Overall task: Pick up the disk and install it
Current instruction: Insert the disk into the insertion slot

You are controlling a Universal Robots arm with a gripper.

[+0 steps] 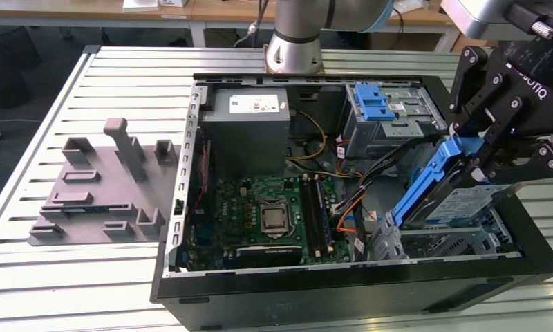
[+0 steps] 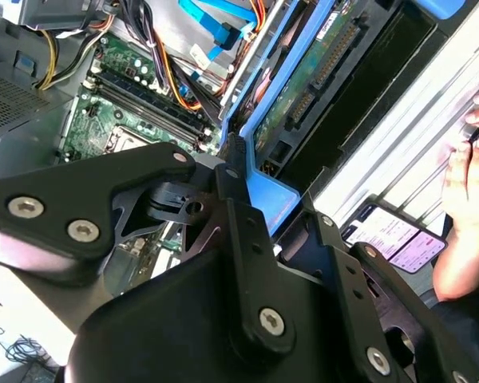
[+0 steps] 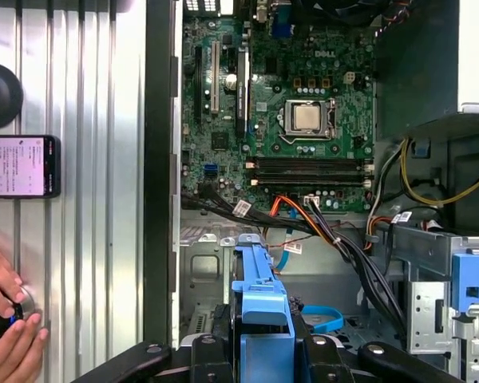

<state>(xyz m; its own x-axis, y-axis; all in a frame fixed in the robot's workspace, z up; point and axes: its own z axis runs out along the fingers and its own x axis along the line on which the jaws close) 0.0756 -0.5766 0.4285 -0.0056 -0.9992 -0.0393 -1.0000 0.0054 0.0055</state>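
Observation:
The disk (image 1: 453, 199), silver with a blue-and-white label and blue side rails, hangs tilted over the drive bay (image 1: 442, 243) at the exterior view's right end of the open computer case (image 1: 350, 294). Its lower end dips towards the bay and its upper end is raised. My gripper (image 1: 491, 160) is shut on the disk's upper end. The second wrist view shows the disk (image 2: 303, 88) edge-on with its green circuit board facing me, and my black fingers (image 2: 233, 195) press against its blue rail. In the first wrist view the blue rail (image 3: 259, 291) rises from between my fingers above the metal bay (image 3: 215, 279).
Inside the case lie a green motherboard (image 1: 267, 214), a grey power supply box (image 1: 247, 128), a silver cage with a blue latch (image 1: 387, 111) and loose cables (image 1: 345, 207). A grey plastic fixture (image 1: 101, 187) sits on the slatted table. A phone (image 3: 20, 166) and a person's hand (image 3: 4, 327) are beside the case.

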